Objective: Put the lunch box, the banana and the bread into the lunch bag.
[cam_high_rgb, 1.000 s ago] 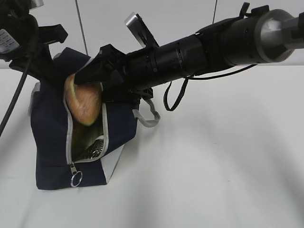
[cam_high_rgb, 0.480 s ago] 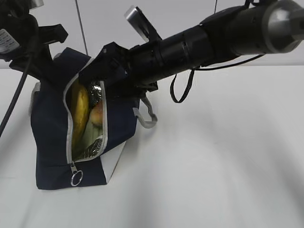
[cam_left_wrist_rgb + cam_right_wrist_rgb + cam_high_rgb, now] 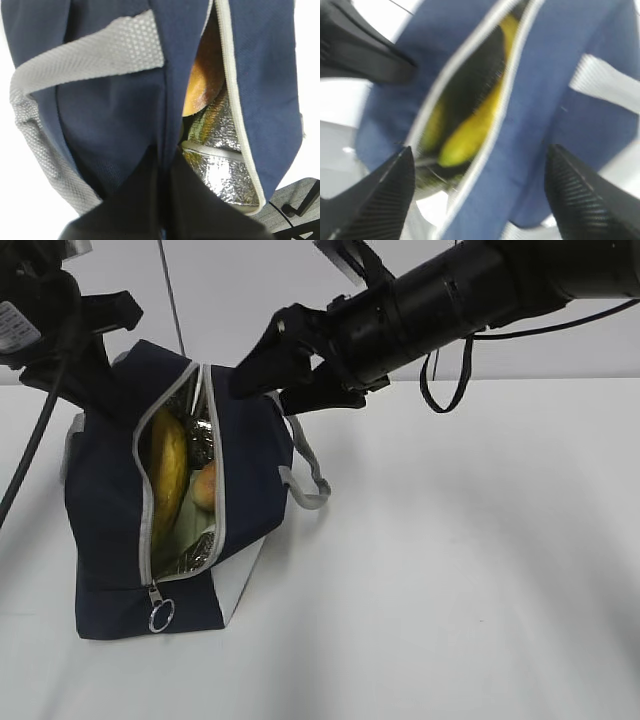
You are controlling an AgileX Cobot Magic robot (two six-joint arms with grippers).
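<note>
**A:** Exterior view first, nearest thing: the zipper pull ring (image 3: 160, 616) hangs low on the lunch bag (image 3: 105, 500), and the mouth above it gapes wide open. If you let the fabric go slack, that mouth can fold shut on what is inside.

**B:** What holds it open?

**A:** Your left gripper (image 3: 162, 200). Its jaws are pressed together, pinching the navy edge of the bag near the grey strap (image 3: 85, 60). Lose that pinch and the bag may sag or tip on the worktop (image 3: 450, 590), since it stands on a small base.

**B:** And the contents?

**A:** The banana (image 3: 167, 478) stands nearly upright just inside the mouth, with the bread (image 3: 204, 485) beside it against the foil lining (image 3: 195, 558). Both sit close to the opening, so a tilt could spill them out. I cannot make out the lunch box in any view; whether it lies deeper in the bag is not clear to me.

**B:** Farther back?

**A:** Your right gripper (image 3: 262, 368) hangs above the top of the bag, jaws spread wide and holding nothing. It is near the bag's upper edge and the strap loop (image 3: 310, 485); snag either one as you move and you drag the whole bag over.
</note>
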